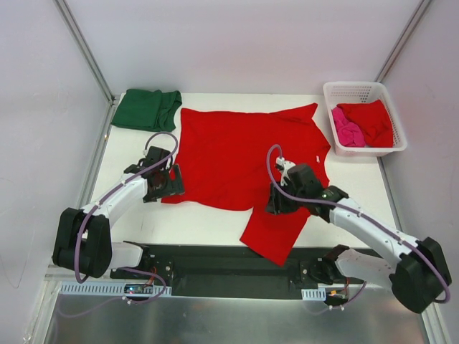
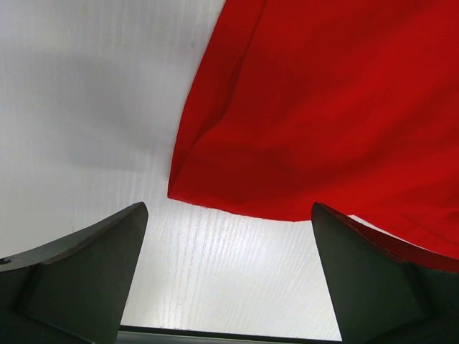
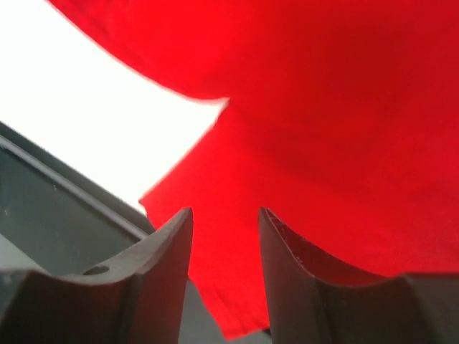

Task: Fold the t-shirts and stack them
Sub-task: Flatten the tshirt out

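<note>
Overhead, the red t-shirt (image 1: 244,154) lies spread mid-tabletop (image 1: 358,179). A folded green t-shirt (image 1: 145,109) sits off its far-left corner, and a basket (image 1: 358,87) holding a second red t-shirt (image 1: 369,120) and a pink t-shirt (image 1: 346,132) sits off its far-right. The left gripper (image 1: 168,183) is at its near-left hem; only the wrist view shows the jaws wide, nothing between. The right gripper (image 1: 276,201) is over its near sleeve; the wrist view shows a narrow gap, nothing pinched.
</note>
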Robot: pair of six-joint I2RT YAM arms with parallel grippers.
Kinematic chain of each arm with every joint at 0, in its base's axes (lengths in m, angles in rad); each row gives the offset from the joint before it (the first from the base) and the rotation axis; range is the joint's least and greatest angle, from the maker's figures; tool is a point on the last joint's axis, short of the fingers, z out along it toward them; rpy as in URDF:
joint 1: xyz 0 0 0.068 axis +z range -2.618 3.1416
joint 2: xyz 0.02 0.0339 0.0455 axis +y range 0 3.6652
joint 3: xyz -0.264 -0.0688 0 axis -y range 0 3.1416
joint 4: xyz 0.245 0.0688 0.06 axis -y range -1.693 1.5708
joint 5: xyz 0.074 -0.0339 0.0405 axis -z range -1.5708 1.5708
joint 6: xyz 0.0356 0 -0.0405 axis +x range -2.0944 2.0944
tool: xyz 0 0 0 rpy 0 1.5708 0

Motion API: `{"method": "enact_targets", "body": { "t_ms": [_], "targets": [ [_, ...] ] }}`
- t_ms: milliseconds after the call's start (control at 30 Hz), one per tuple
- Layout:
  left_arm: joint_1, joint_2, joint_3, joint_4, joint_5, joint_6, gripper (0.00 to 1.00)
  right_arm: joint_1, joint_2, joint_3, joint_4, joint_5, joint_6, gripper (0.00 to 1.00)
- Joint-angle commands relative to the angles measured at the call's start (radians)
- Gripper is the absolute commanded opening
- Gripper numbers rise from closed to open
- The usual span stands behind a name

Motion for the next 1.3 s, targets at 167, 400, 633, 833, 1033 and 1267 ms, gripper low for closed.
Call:
{"method": "enact_targets", "body": {
  "t_ms": [167,400,633,833,1033,1267],
  "targets": [
    [-0.012,-0.047,0.027,0.012,0.027,0.015,0.99,0.254,-0.159,-0.061,-0.223,0.309,0.193,0.46],
    [-0.012,-0.084,0.01,0.014,0.048,0.015,0.99,0.527,-0.297,-0.11,-0.364,0.426,0.262,0.47],
    [-0.012,-0.13,0.006,0.012,0.076,0.008,0.99,0.76,-0.331,-0.107,-0.516,0.519,0.426,0.48],
    [-0.015,-0.154,0.003,0.012,0.085,-0.002,0.99,1.047,-0.121,-0.046,-0.557,0.696,0.582,0.5],
    [-0.021,-0.173,0.0,0.009,0.106,0.002,0.99,1.187,0.11,0.033,-0.587,0.773,0.713,0.55],
    [-0.023,-0.194,-0.01,0.003,0.106,0.002,0.99,1.231,0.238,0.088,-0.608,0.785,0.739,0.57]
  ]
}}
